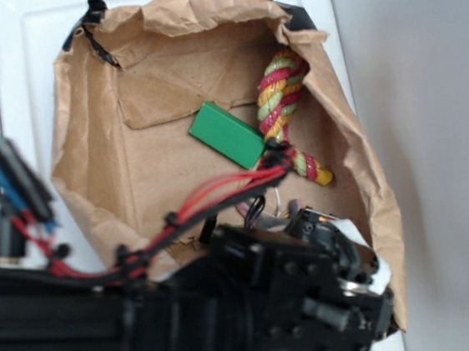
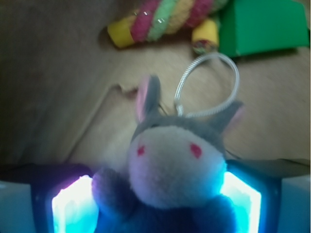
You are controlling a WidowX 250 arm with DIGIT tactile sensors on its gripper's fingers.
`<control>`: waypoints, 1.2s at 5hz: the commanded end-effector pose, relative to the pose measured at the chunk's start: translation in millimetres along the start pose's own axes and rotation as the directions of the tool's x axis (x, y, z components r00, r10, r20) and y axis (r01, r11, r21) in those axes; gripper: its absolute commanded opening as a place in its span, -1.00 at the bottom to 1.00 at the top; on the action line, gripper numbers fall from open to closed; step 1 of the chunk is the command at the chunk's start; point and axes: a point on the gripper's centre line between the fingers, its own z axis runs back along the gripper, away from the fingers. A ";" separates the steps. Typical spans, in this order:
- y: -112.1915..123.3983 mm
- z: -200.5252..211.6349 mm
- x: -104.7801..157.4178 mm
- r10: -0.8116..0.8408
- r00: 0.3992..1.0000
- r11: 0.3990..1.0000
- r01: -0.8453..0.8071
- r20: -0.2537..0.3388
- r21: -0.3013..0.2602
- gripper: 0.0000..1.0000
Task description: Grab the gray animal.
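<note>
1. The robot arm (image 1: 232, 310) is filling the lower part of the view, reaching into a bin lined with brown paper (image 1: 174, 157).
2. Its gripper (image 1: 343, 248) is sitting low at the bin's near right corner, its fingers hidden from sight.
3. A green block (image 1: 227, 133) is lying just beyond the gripper.
4. A braided rope toy (image 1: 284, 107) is lying beyond it, touching the block's right side.
5. Red and black cables (image 1: 220, 195) are running along the arm.

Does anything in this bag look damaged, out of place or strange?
Nothing looks damaged. The gray animal sits between the gripper fingers, its cord loop standing up. The rope toy and the green block lie on the paper bag floor, which is only creased.
</note>
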 end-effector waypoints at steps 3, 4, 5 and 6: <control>5.8 51.0 24.3 -0.023 0.998 0.993 0.015 -0.063 -0.120 -1.00; 28.5 83.0 37.1 -0.062 0.990 0.978 0.034 -0.128 -0.208 -1.00; 51.3 112.7 47.0 -0.127 0.976 0.962 0.079 -0.175 -0.260 -1.00; 86.8 155.0 52.8 -0.221 0.965 0.950 0.180 -0.143 -0.255 -1.00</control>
